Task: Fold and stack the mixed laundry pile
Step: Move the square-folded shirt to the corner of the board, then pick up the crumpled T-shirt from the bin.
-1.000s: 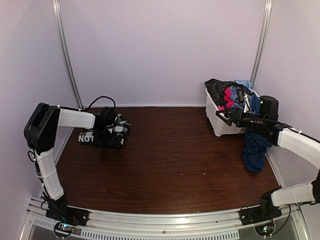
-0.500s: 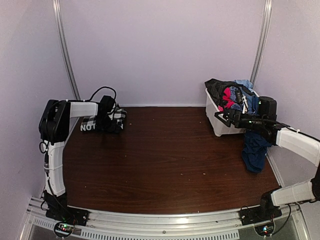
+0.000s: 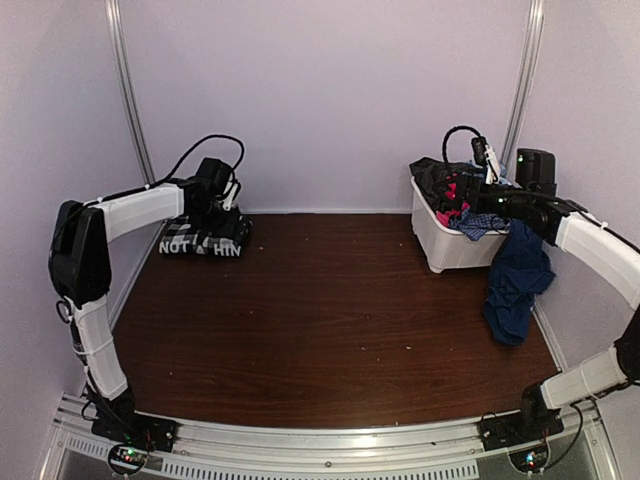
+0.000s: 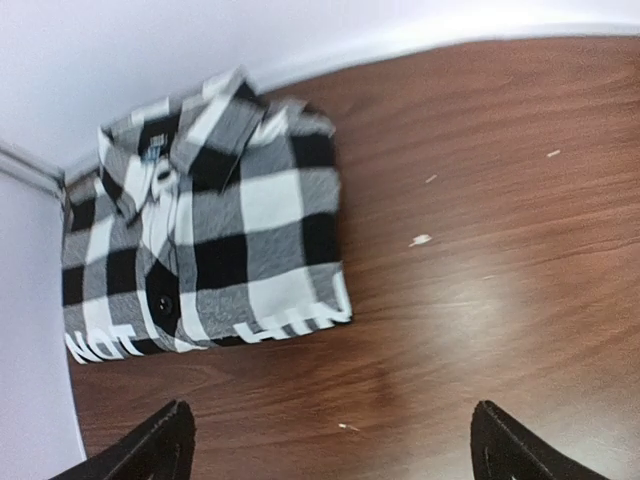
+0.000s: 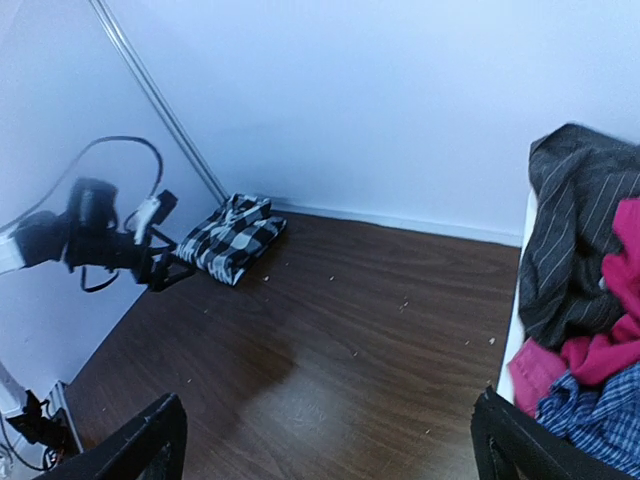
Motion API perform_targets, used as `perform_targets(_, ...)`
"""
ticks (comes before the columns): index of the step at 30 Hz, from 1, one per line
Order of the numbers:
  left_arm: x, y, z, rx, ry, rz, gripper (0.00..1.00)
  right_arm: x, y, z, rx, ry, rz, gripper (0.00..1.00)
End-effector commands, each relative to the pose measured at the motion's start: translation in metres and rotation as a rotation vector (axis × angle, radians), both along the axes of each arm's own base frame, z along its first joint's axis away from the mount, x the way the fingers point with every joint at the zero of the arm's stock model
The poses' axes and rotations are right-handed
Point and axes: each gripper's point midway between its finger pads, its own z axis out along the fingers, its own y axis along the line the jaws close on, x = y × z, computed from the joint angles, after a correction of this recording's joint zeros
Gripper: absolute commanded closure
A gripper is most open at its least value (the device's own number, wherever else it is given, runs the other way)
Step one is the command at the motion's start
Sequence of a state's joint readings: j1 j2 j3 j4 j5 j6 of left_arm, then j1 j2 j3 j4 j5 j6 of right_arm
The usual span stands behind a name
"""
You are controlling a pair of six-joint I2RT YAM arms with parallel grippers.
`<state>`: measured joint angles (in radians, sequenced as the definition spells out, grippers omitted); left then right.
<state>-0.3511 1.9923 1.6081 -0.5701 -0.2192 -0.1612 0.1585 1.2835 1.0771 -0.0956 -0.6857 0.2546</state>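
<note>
Both arms have moved in the last second: the left one has lifted off the shirt, and the right one has swung up from in front of the bin to above it. The left pincer (image 4: 332,455) hangs wide open with nothing in it, just above and in front of the shirt (image 4: 210,240). That black-and-white checked shirt is folded flat, white lettering along its near edge, tucked into the far left corner of the surface (image 3: 330,310). Over on the right, the right pincer (image 5: 335,445) is spread wide too, holding nothing, up by the pile (image 3: 455,190) that heaps out of the white bin (image 3: 445,250). Its camera catches a grey striped item (image 5: 570,230), a pink piece (image 5: 610,345) and blue plaid (image 5: 590,420) close by. The navy piece (image 3: 515,285) hangs over the bin's right side, down to the surface.
</note>
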Motion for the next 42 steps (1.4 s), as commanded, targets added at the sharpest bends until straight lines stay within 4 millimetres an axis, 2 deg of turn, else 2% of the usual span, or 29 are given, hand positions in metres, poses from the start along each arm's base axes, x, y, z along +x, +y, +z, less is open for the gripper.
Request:
perform_targets(1, -0.026, -0.035, 0.095, -0.036, -0.225, -0.086, 0.02, 0.033, -0.039, 0.028, -0.157, -0.032, -0.211, 0.0)
perform_targets(4, -0.051, -0.044, 0.124, -0.121, -0.289, -0.135, 0.02, 0.042, -0.068, 0.044, -0.214, -0.026, -0.36, 0.0)
perform_targets(6, -0.065, -0.047, 0.134, -0.169, -0.315, -0.163, 0.02, 0.036, -0.094, 0.045, -0.238, 0.001, -0.468, 0.0)
perform_targets(10, -0.083, -0.048, 0.137, -0.221, -0.318, -0.188, 0.02, 0.004, -0.143, 0.007, -0.247, 0.117, -0.629, 0.0)
perform_targets(11, -0.086, -0.047, 0.136, -0.223, -0.317, -0.186, 0.02, -0.005, -0.149, -0.007, -0.257, 0.153, -0.654, 0.0)
perform_targets(13, -0.09, -0.045, 0.136, -0.229, -0.315, -0.181, 0.03, -0.023, -0.175, -0.035, -0.268, 0.233, -0.747, 0.0)
perform_targets(19, -0.093, -0.039, 0.139, -0.249, -0.337, -0.143, 0.02, -0.063, -0.195, -0.126, -0.199, 0.416, -0.878, 0.0)
perform_targets(22, -0.094, -0.038, 0.138, -0.248, -0.336, -0.137, 0.02, -0.068, -0.203, -0.163, -0.204, 0.483, -0.913, 0.0)
perform_targets(26, -0.095, -0.035, 0.141, -0.253, -0.344, -0.12, 0.02, -0.069, -0.227, -0.202, -0.243, 0.573, -1.023, 0.0)
perform_targets(34, -0.098, -0.027, 0.137, -0.245, -0.343, -0.074, 0.02, -0.047, -0.254, -0.248, -0.268, 0.633, -1.117, 0.02)
perform_targets(35, -0.098, -0.026, 0.136, -0.245, -0.343, -0.068, 0.02, -0.043, -0.253, -0.253, -0.259, 0.646, -1.099, 0.1)
perform_targets(36, -0.098, -0.025, 0.135, -0.243, -0.342, -0.064, 0.02, -0.039, -0.25, -0.253, -0.243, 0.646, -1.07, 0.27)
perform_targets(37, -0.099, -0.024, 0.135, -0.242, -0.342, -0.057, 0.02, -0.035, -0.245, -0.249, -0.221, 0.64, -1.038, 0.5)
perform_targets(38, -0.099, -0.022, 0.135, -0.244, -0.346, -0.049, 0.02, -0.033, -0.239, -0.241, -0.202, 0.623, -1.001, 0.69)
perform_targets(40, -0.101, -0.018, 0.136, -0.241, -0.352, -0.034, 0.02, -0.032, -0.223, -0.212, -0.15, 0.555, -0.92, 0.97)
perform_targets(42, -0.102, -0.015, 0.139, -0.243, -0.365, -0.016, 0.02, -0.038, -0.206, -0.168, -0.092, 0.442, -0.84, 1.0)
